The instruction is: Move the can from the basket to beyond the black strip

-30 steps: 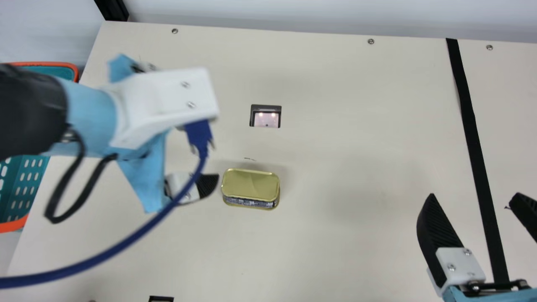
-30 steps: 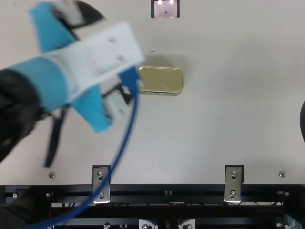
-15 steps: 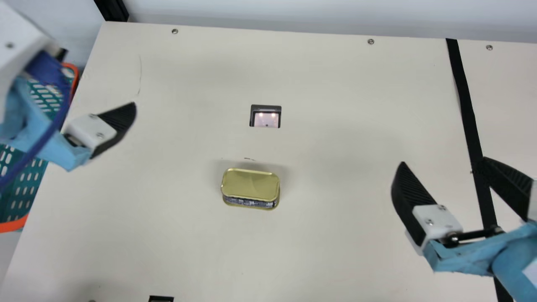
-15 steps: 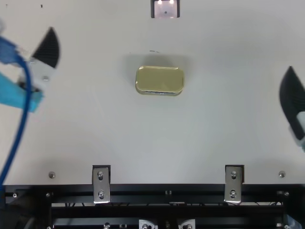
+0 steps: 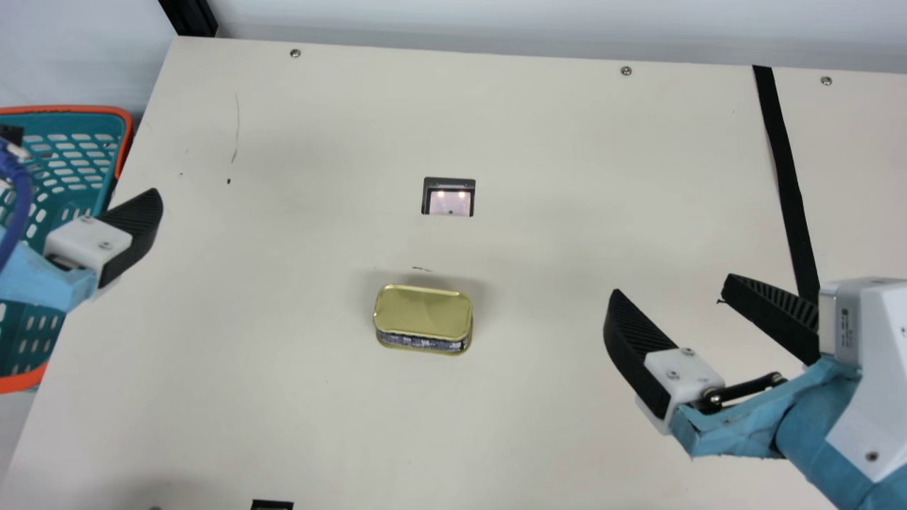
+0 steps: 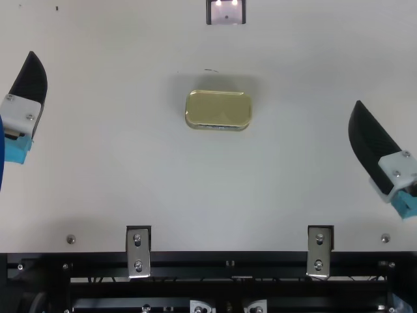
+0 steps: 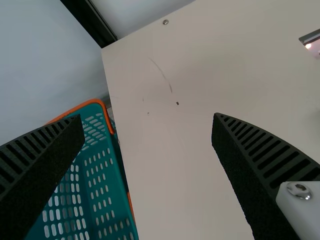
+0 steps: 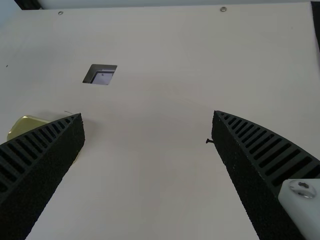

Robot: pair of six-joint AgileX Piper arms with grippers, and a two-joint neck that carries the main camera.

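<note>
Your can [image 5: 424, 312] is lying flat on the cream table [image 5: 553, 397], gold face up, out of the basket and short of the black strip, on the strip's left side. The square cutout [image 5: 448, 197] is sitting just beyond it, toward the far edge. A broad stretch of tabletop is running from the can to the strip [image 5: 783, 170], and your right gripper [image 5: 673, 283] is hanging over its near part, between the two and apart from the can. That gripper is spreading its fingers wide and holding nothing; in the main view, its wrist is covering the strip's near portion. In the right wrist view, one finger is overlapping the can. Your left gripper [image 5: 88, 166] is hovering by the table's left edge, well apart from the can, also standing wide open with nothing in its grasp. The teal basket [image 5: 71, 109], orange-rimmed, is standing just outside that edge. Along the near edge in the top view, two metal brackets [image 6: 138, 252] are flanking the can's position, with table surface separating them from the can.
</note>
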